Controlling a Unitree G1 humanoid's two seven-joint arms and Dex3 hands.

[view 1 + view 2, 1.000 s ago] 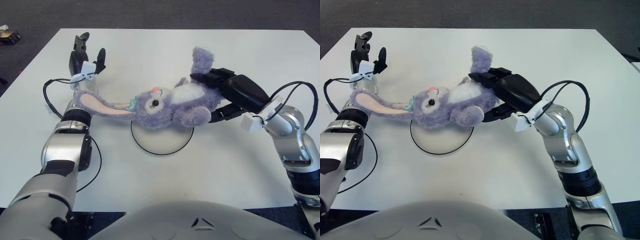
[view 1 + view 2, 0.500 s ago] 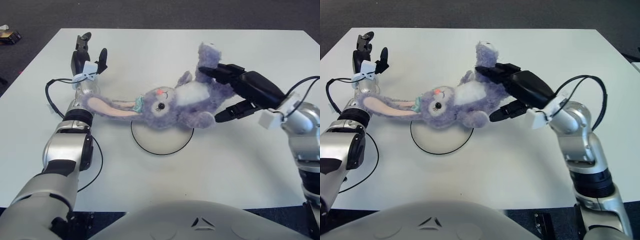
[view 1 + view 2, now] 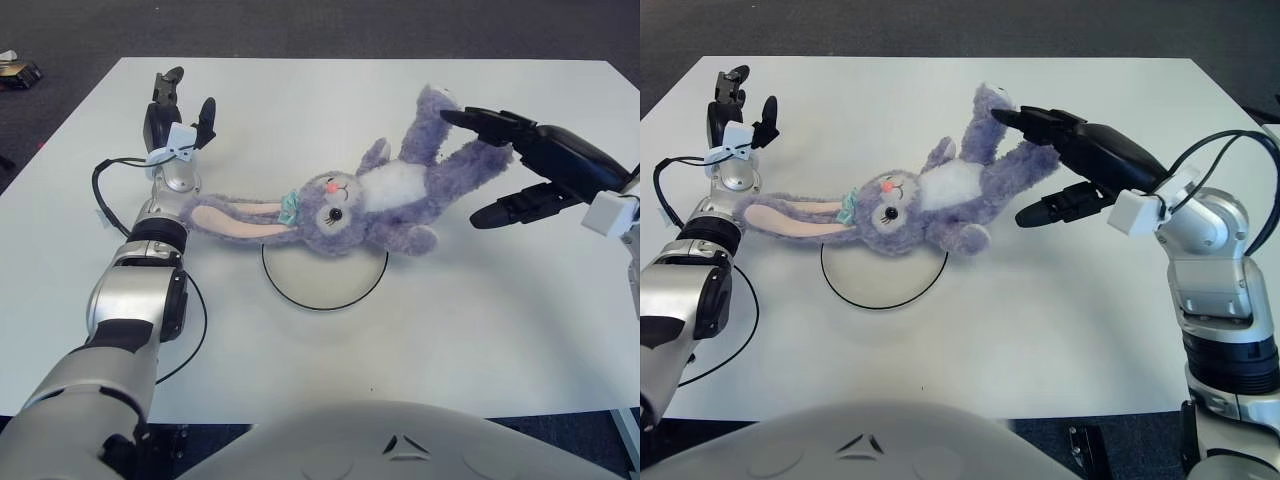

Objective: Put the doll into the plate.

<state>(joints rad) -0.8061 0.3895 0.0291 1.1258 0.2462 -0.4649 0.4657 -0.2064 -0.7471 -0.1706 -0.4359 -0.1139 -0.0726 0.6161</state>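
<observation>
**Doll Position and Hand Status**

Doll, a purple plush rabbit, lies on its back across the white table. Its head and ear bases overlap the far rim of the plate, a flat white disc with a dark edge; most of the plate surface shows bare in front of the doll. One long ear stretches toward the robot's left, and the legs point toward the far right. The doll is therefore only partly on the plate, not centred in it.

Right hand is at the doll's raised legs, fingers spread wide. The upper fingers touch or lie just beside one foot; the lower finger is apart from the plush. No grasp is evident, so the doll appears to rest under its own weight.

Left hand shows beside the ear tip, on its far side, fingers relaxed and holding nothing.

Judgement: placement is incomplete; the doll's body needs shifting nearer to sit over the plate.
</observation>
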